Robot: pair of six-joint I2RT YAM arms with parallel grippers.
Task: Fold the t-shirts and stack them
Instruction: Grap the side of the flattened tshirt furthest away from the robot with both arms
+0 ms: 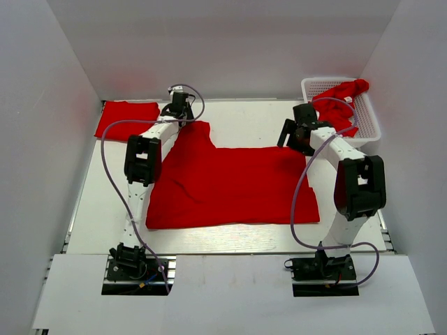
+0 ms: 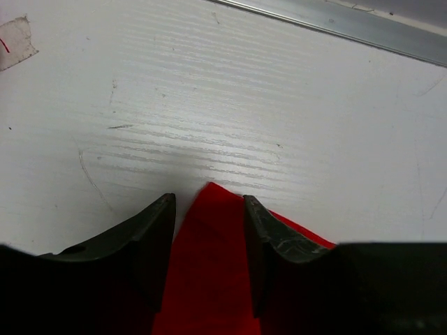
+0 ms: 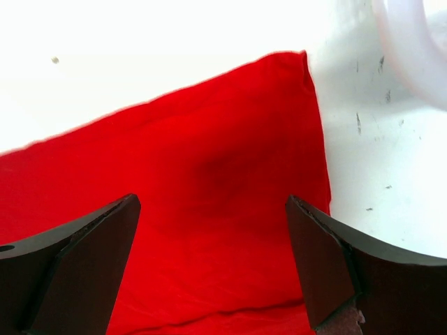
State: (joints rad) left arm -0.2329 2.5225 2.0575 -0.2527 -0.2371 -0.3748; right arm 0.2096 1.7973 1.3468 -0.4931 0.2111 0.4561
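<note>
Big shirt (image 1: 230, 185): red, wrinkly, flat in the middle.
Folded shirt (image 1: 126, 117): red, far left.
Third shirt (image 1: 341, 98): red, in basket (image 1: 370, 124).
Left gripper (image 2: 208, 202): half open around big shirt's corner.
Right gripper (image 3: 213, 202): wide open over it.

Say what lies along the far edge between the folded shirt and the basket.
In the top view: the left gripper astride a corner of the spread shirt, then bare table, then the right gripper.
</note>
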